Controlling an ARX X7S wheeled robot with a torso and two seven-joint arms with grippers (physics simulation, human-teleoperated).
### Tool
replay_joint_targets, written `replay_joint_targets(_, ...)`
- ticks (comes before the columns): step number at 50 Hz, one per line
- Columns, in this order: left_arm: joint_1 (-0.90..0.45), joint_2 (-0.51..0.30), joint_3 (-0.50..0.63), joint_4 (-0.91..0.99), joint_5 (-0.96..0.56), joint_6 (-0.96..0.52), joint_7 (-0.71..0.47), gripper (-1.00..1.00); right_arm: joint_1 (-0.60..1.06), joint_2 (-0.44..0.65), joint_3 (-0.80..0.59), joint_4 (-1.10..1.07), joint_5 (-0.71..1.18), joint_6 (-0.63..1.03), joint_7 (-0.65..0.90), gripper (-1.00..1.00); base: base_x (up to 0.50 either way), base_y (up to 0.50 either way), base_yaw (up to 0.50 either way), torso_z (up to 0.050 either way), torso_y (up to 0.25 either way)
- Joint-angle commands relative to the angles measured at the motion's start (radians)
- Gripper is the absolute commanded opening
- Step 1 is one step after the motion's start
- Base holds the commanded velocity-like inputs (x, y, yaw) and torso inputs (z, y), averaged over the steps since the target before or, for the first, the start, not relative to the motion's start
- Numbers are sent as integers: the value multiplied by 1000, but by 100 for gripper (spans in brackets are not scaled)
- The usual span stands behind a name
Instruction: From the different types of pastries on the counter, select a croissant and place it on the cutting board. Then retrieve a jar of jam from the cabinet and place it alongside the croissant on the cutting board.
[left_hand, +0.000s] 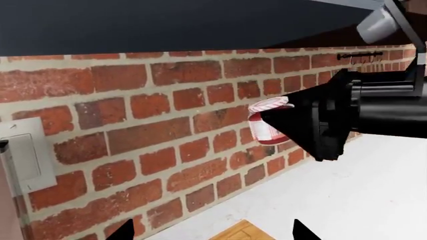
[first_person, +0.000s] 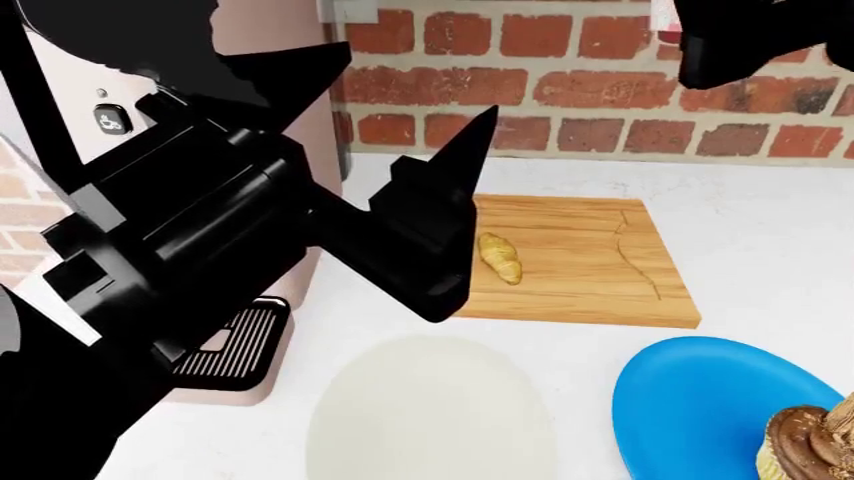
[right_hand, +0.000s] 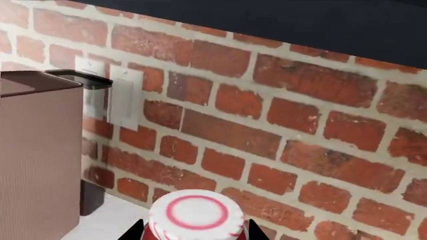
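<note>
Right gripper fingers clamped on jam jar, raised near brick wall. Cutting board lies below, about 7 o'clock; croissant on its left half. Left gripper fingers spread, empty.

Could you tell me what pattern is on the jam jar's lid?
White with a pink ring on the jar lid, clearest in the right wrist view.

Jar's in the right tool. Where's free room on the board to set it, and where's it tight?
The rectangular light-brown wooden cutting board is bare from the small golden-tan croissant across to its curved groove, and along its near edge. It is crowded at the board's left edge, where the left tool hangs. The right tool holds the red jam jar by the brick wall.
</note>
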Motion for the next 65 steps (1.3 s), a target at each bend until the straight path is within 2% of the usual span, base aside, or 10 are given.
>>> replay_joint_targets(1, -5, 1, 5, 2, -3, 4, -3, 100, -65, -18, -49, 16, -112, -11, -6, -100, 0, 0, 0, 0, 0)
replay_joint_targets(18, 1, -2, 5, 3, 3, 10, 4, 100, -157, -85, -122, 112, -278, -102, -89, -100, 0, 0, 0, 0, 0)
replay_joint_targets(43, -2, -6, 9, 0, 6, 16, 7, 100, -224, -265, -195, 343, -424, -209, 1, -100, 0, 0, 0, 0, 0)
replay_joint_targets(65, -1, -13, 9, 0, 8, 23, 10, 100, -262, -356, -242, 518, -469, -248, -40, -100, 0, 0, 0, 1, 0)
